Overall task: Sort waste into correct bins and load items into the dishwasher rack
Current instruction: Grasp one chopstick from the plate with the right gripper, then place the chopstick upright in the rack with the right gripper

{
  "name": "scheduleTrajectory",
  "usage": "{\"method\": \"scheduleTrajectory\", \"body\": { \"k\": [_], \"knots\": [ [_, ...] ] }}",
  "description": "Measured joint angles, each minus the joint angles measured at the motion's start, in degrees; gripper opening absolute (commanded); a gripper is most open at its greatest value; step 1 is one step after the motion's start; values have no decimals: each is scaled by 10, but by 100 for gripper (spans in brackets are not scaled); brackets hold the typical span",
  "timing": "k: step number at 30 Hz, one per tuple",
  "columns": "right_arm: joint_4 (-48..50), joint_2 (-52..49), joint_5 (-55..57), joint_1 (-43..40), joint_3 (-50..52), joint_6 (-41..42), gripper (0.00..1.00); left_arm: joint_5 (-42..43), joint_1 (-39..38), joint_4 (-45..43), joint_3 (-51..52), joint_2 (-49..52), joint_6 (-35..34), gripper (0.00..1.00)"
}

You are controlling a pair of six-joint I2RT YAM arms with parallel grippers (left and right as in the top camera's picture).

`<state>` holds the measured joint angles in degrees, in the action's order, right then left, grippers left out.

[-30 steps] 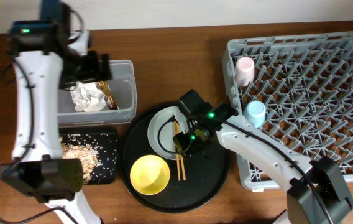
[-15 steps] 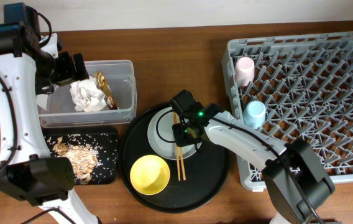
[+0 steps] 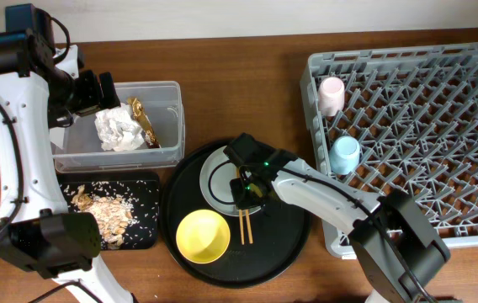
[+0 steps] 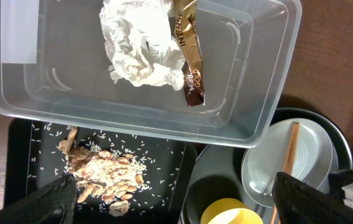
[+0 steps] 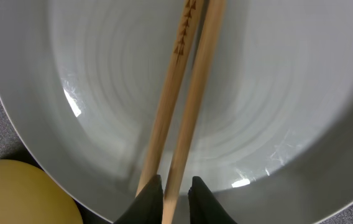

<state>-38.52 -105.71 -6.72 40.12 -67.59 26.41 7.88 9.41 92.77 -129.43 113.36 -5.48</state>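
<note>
Receiving rack: the dishwasher rack is set at the right of the counter; the pink cup and light-blue cup are seated along its left edge.
Round black tray: placed between bins and rack; plate, bowl and chopsticks are carried on it.
Clear tub: the napkin and wrapper are contained.
Shallow black tray: the food scraps are spread within.
Plate: not yet loaded.
Yellow bowl: just beside the plate, not yet loaded.
Chopsticks: laid across the plate, long axis running far-to-near, near ends resting off the rim beside the bowl.
Right end effector: narrowed directly over the right-hand stick, a fingertip at either side; a firm clamp cannot be confirmed. This arm is judged the nearer, and the rack lies to its right.
Left end effector: spread wide, nothing held, poised above the tub, well apart from the chopsticks.
</note>
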Motion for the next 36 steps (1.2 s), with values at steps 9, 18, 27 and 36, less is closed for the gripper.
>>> {"method": "scheduleTrajectory", "body": {
  "k": [9, 18, 27, 36],
  "knots": [
    [1, 0, 46, 0, 12, 1, 18, 0, 0, 0, 0, 0, 0, 99],
    [39, -1, 54, 0, 36, 2, 18, 0, 0, 0, 0, 0, 0, 99],
    [-46, -4, 63, -4, -77, -27, 4, 0, 0, 0, 0, 0, 0, 99],
    [-223, -3, 232, -297, -233, -272, 4, 0, 0, 0, 0, 0, 0, 99]
  ]
}}
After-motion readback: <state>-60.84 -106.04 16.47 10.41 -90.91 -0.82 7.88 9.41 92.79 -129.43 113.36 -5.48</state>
